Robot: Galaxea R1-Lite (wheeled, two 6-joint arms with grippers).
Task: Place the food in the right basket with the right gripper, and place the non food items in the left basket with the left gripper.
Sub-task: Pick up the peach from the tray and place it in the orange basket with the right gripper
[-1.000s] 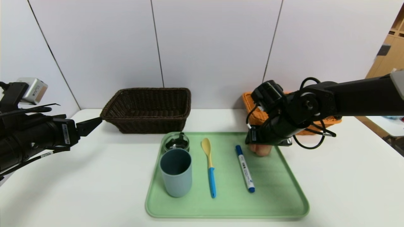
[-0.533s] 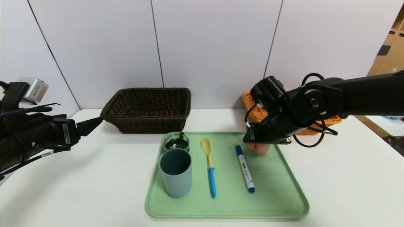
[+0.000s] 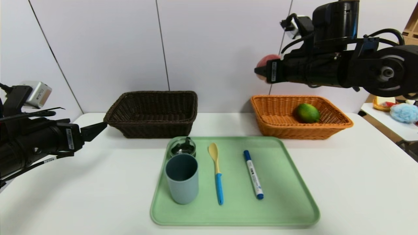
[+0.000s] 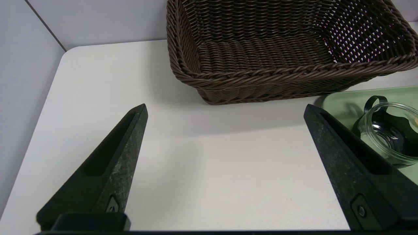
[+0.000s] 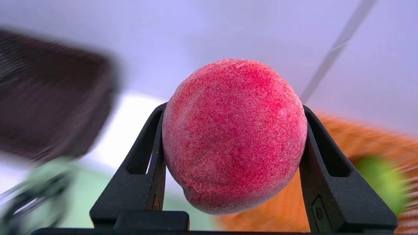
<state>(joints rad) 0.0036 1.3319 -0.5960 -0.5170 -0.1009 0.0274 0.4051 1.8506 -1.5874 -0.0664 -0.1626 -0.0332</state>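
My right gripper (image 3: 261,69) is shut on the pink peach (image 3: 265,61), held high above the orange basket's (image 3: 277,129) left end; the peach (image 5: 233,135) fills its wrist view between the fingers (image 5: 148,153). The green lime (image 3: 307,113) lies in the orange basket. The blue-grey cup (image 3: 182,179), glass jar (image 3: 183,147), spoon (image 3: 217,174) and marker (image 3: 253,174) lie on the green tray (image 3: 287,202). My left gripper (image 3: 98,128) is open and empty, low over the table left of the dark brown basket (image 3: 153,114), which shows in its wrist view (image 4: 277,49).
The jar (image 4: 388,133) and tray corner (image 4: 339,99) lie well to the right of my left gripper's fingers (image 4: 339,156). Bare white table (image 3: 359,182) flanks the tray. A side table with coloured objects (image 3: 403,112) stands at the far right. A white wall stands behind the baskets.
My right gripper has lifted the peach off the tray's back right and swung it up high above the orange basket. The lime is now uncovered. The left arm has not moved.
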